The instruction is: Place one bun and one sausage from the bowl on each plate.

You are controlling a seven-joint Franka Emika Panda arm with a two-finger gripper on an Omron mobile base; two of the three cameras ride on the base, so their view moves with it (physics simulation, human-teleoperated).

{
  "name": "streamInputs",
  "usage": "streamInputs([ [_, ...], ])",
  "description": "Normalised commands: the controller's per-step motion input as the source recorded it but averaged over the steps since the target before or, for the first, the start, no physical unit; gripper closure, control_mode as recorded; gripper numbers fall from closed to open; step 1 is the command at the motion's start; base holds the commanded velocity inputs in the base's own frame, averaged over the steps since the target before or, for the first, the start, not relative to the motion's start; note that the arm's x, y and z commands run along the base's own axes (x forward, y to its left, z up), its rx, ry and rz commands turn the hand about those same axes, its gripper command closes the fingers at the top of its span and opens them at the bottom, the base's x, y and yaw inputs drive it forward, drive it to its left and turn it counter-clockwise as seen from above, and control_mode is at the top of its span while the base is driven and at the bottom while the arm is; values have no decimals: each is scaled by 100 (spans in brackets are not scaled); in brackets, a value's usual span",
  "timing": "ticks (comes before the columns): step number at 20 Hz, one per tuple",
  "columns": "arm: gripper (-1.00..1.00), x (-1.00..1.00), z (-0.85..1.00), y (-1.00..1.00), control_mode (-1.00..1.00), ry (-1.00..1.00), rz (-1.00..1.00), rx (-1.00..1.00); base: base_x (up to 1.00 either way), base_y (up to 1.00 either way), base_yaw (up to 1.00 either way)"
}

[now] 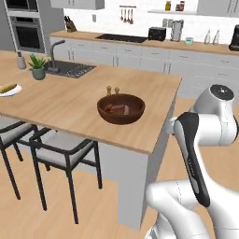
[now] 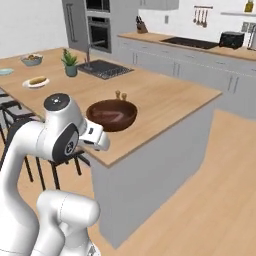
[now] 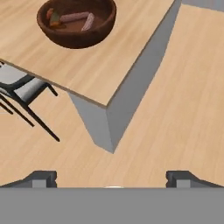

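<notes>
- Worktop [image 1: 88, 98]: pale wood island.
- Bowl [image 1: 121, 108]: large, round, dark brown wood, deep; near the worktop's near corner, holding sausages [image 3: 74, 17].
- White plate [image 2: 36, 83]: small, far end, carrying a bun.
- Hand [image 3: 112, 177]: fingers spread wide, empty, over the floor.

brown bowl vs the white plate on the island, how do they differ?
The brown bowl is dark wood, deep and wide; the white plate is pale, shallow and smaller. The bowl sits near the island's corner by the robot; the plate lies far down the counter near the potted plant. The bowl holds sausages; the plate carries what looks like a bun. Both are round and rest flat on the wooden counter.
</notes>
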Motion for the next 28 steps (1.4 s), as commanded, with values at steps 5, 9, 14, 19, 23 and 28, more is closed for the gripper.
streamInputs([
  [5, -100, 0, 0, 0, 100, 0, 0, 0, 7, -81, 68],
  [9, -100, 0, 0, 0, 100, 0, 0, 0, 4, -83, 68],
  [14, -100, 0, 0, 0, 100, 0, 0, 0, 0, -88, 65],
  [19, -100, 0, 0, 0, 100, 0, 0, 0, 0, -95, 61],
  [23, -100, 0, 0, 0, 100, 0, 0, 0, 9, -100, 44],
  [28, -100, 0, 0, 0, 100, 0, 0, 0, 27, -60, 10],
])
